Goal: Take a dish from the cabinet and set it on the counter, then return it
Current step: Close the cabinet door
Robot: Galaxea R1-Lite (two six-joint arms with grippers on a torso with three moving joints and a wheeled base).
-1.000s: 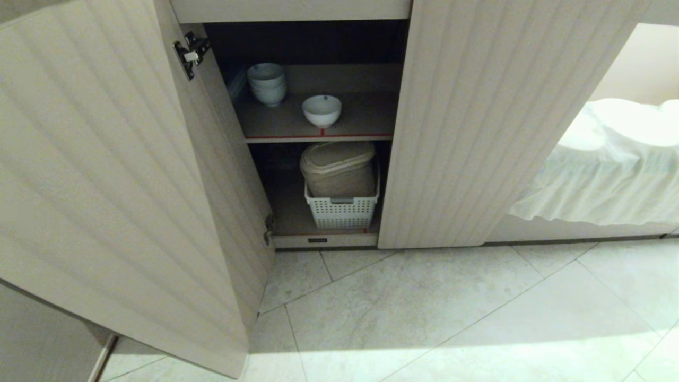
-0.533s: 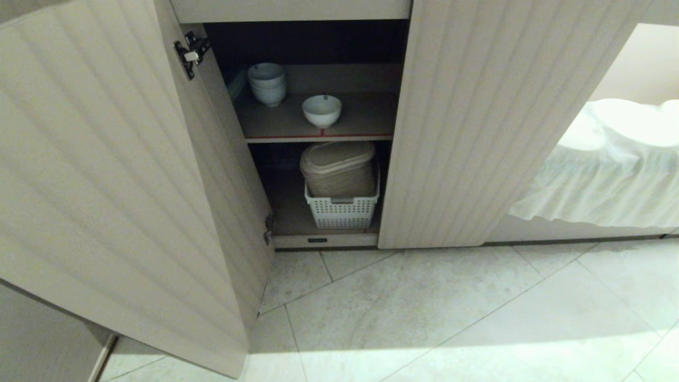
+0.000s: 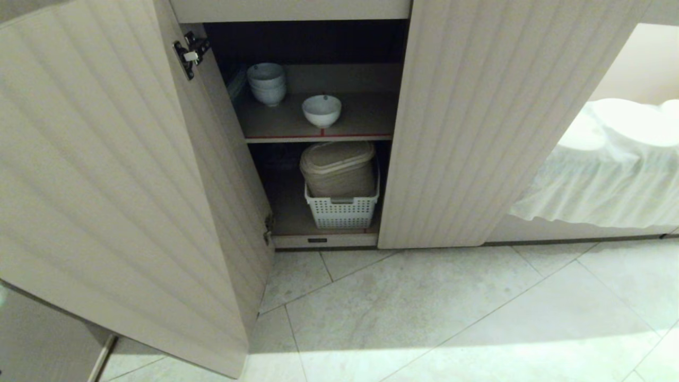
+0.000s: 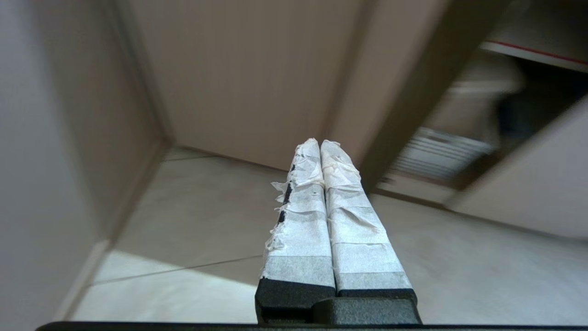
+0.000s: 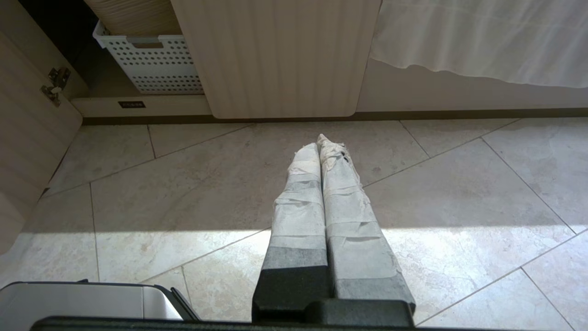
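A: What's nearest?

B: Tiled floor. The right gripper hangs over it, jaws pressed together, holding nothing. The left gripper sits low by the open door, jaws also pressed together and empty.

A: And the dish?

B: The dish stands on the upper shelf inside the cabinet, well apart from both grippers. The blurred left wrist view shows what may be the basket below.
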